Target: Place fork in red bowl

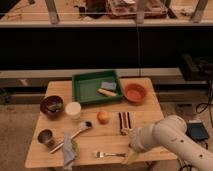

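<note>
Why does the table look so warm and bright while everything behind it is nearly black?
In the camera view, warm light falls on the wooden table, so the red bowl and fork show plainly; the space behind lies in deep shadow. The tool, beside the fork at the table's front edge, is lit too.

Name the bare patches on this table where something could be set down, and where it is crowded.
Bare: the back-left corner beside the green tray; the strip between the orange and the fork. Crowded: front left, around the metal cup and cloth. The gripper is right of the fork.
</note>
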Controlling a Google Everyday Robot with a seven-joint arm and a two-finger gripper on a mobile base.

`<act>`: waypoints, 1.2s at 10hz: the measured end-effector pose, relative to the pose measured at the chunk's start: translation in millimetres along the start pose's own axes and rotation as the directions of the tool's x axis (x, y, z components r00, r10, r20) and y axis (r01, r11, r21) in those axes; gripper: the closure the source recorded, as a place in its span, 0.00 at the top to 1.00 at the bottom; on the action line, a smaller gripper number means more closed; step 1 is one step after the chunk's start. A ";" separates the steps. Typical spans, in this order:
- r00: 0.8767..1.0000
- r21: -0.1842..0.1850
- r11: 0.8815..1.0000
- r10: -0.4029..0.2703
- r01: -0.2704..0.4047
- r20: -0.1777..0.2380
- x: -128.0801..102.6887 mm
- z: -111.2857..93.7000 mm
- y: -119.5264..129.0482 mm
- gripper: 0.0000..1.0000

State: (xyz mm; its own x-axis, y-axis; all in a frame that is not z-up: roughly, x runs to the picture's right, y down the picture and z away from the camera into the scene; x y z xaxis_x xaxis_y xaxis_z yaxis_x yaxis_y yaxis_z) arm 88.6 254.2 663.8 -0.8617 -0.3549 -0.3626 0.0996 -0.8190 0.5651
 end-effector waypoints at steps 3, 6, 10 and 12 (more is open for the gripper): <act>1.000 0.001 1.000 -0.001 0.001 0.001 0.0 0.3 -0.3 0.80; 0.999 0.023 0.999 -0.048 0.048 0.011 15.8 17.1 -9.5 0.80; 0.998 0.037 0.997 -0.066 0.065 0.009 32.0 60.4 -17.6 0.80; 0.999 0.045 0.998 -0.039 0.039 -0.005 26.5 73.2 -19.2 0.80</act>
State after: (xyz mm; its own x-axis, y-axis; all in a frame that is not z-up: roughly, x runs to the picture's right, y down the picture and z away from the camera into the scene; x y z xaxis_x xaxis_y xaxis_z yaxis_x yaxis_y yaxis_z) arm 27.5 293.5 697.6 -0.8623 -0.3253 -0.3880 0.0434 -0.8110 0.5835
